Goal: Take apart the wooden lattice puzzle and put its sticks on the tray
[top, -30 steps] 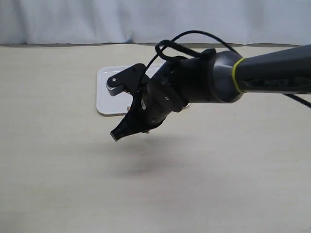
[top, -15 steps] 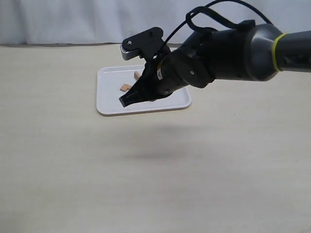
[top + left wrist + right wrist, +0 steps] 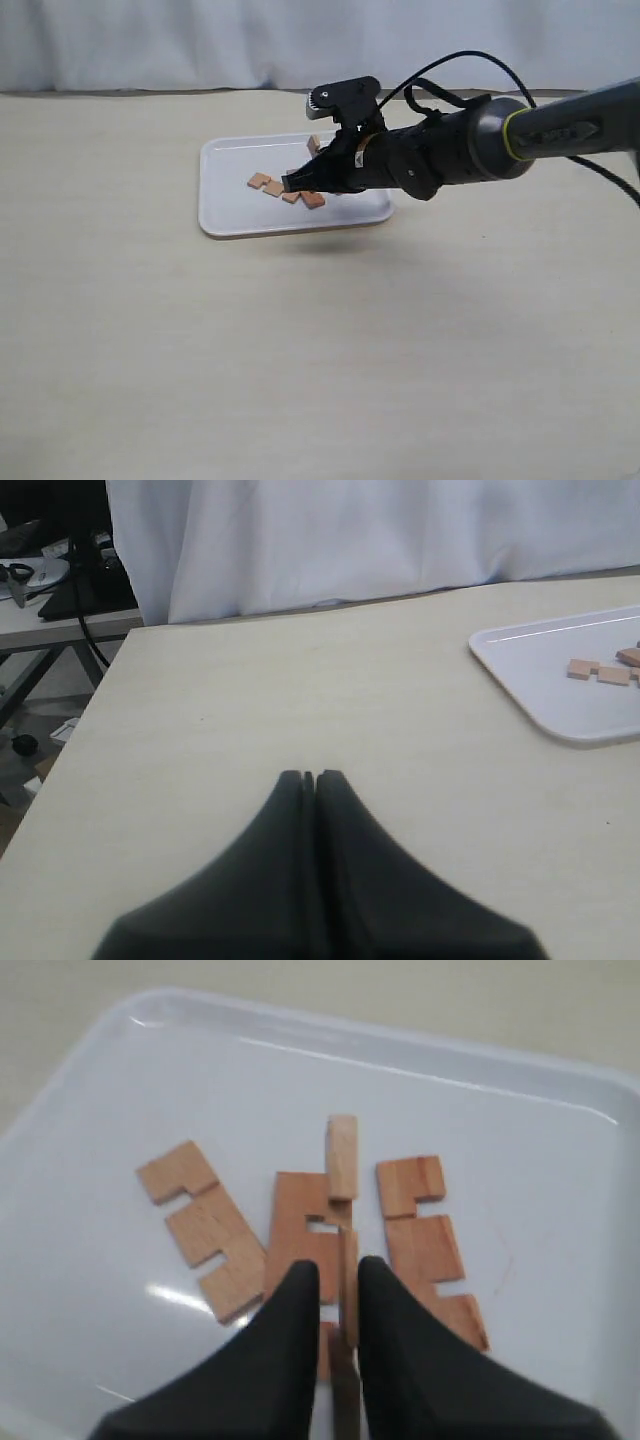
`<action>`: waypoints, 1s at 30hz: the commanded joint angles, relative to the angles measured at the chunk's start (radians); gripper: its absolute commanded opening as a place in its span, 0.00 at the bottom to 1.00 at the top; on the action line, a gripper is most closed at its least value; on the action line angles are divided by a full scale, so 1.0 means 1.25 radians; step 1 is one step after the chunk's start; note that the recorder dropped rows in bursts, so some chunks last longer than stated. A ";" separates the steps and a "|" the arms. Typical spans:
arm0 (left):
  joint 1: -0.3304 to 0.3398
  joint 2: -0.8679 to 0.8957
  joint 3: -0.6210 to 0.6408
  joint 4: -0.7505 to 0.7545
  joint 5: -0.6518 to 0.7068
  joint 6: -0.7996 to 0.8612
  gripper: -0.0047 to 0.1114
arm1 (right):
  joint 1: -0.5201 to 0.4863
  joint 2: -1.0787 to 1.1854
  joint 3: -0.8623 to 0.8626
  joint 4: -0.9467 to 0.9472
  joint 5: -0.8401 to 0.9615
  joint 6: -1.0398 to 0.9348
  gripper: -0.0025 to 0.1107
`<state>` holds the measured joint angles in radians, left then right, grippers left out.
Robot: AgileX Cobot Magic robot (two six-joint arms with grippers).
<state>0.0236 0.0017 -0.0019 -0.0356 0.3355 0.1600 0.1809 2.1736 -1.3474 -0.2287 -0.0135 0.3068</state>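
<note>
The white tray (image 3: 228, 214) lies at the back of the table, also seen in the left wrist view (image 3: 530, 685) and filling the right wrist view (image 3: 120, 1090). The lattice puzzle is apart. Three notched sticks lie flat on the tray (image 3: 205, 1222) (image 3: 300, 1232) (image 3: 430, 1245), showing as small brown pieces from outside (image 3: 266, 184). My right gripper (image 3: 292, 183) (image 3: 340, 1278) hangs low over them, opening around a fourth stick (image 3: 342, 1160) standing on edge and poking out past the fingertips. Off to the tray's side, my left gripper (image 3: 308, 776) is shut and empty above bare table.
A white curtain (image 3: 200, 40) hangs behind the table's far edge. The right arm (image 3: 560, 130) and its cable reach in from the right. A desk with cables (image 3: 60, 590) stands beyond the table's corner in the left wrist view.
My right gripper has swung from in front of the tray up and back, then come down low over the sticks lying on it, carrying a stick.
</note>
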 commanded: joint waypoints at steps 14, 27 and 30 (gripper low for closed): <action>-0.002 -0.001 0.002 -0.001 -0.010 0.000 0.04 | 0.025 -0.106 -0.122 0.048 0.505 -0.005 0.53; -0.002 -0.001 0.002 -0.001 -0.012 0.000 0.04 | 0.025 -0.218 -0.079 0.052 0.988 -0.195 0.06; -0.002 -0.001 0.002 -0.001 -0.012 0.000 0.04 | 0.025 -0.263 -0.008 0.052 0.988 -0.196 0.06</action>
<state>0.0236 0.0017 -0.0019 -0.0356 0.3355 0.1600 0.2123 1.8963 -1.4173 -0.1656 1.2012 0.0797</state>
